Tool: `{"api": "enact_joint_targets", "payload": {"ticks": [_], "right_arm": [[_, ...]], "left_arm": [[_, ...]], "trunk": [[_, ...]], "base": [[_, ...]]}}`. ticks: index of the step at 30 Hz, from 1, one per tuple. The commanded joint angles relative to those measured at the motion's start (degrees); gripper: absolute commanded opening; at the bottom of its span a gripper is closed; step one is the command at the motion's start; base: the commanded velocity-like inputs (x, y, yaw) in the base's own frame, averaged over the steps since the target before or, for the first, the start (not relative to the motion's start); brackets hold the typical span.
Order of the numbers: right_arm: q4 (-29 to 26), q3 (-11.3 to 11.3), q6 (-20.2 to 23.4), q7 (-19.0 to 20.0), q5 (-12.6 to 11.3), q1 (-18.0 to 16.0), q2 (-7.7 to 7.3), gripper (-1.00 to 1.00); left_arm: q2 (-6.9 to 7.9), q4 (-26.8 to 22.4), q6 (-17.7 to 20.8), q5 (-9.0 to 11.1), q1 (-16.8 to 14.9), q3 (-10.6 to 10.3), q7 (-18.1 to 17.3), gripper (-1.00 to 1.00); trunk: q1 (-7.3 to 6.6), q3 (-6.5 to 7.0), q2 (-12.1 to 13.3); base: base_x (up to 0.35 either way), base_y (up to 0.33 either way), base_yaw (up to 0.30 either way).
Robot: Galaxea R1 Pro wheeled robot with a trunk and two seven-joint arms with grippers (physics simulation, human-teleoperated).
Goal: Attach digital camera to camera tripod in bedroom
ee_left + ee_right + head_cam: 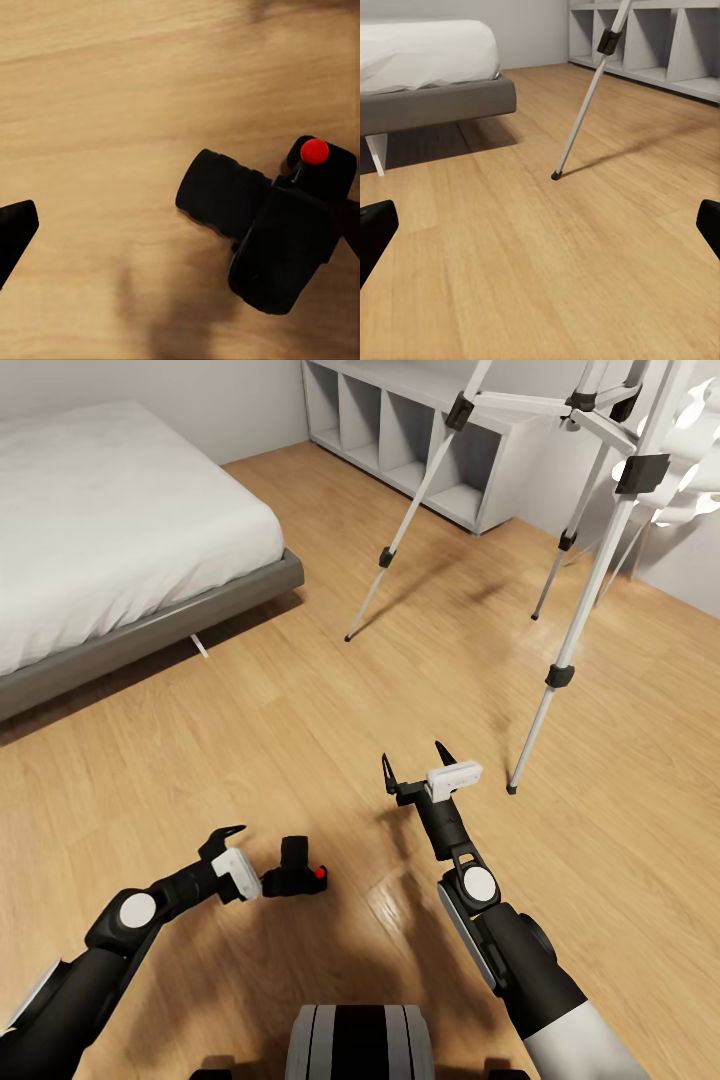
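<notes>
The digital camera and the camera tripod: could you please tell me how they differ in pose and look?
The digital camera is small, black and lies on the wood floor by the left gripper; the camera tripod is tall, silver-white-legged and stands upright. The camera has a red button; the tripod has black clamps. Both rest on the floor.

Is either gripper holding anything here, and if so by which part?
Nothing is held. The camera lies on the floor just beyond the open left gripper's fingertips, unclamped. The right gripper is open and empty.

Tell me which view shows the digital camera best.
The left wrist view: the digital camera is large there, with lens barrel and red button plain, lying on the wood floor. The head view shows it small, beside the left pincer.
</notes>
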Motion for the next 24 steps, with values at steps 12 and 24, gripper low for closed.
{"api": "enact_joint_targets", "payload": {"ticks": [12,24], "right_arm": [[0.0,0.1,-0.1,-0.4,0.2,0.0,-0.02,1.0],[0.0,0.1,-0.1,-0.4,0.2,0.0,-0.02,1.0]], "left_arm": [[-0.77,5.1,0.5,-0.2,0.0,-0.4,0.0,1.0],[-2.68,10.5,-0.3,-0.2,0.0,-3.1,4.1,1.0]], "trunk": [[-0.01,-0.03,0.0],[-0.01,-0.03,0.0]], "base": [[0.0,0.0,0.0],[0.0,0.0,0.0]]}}
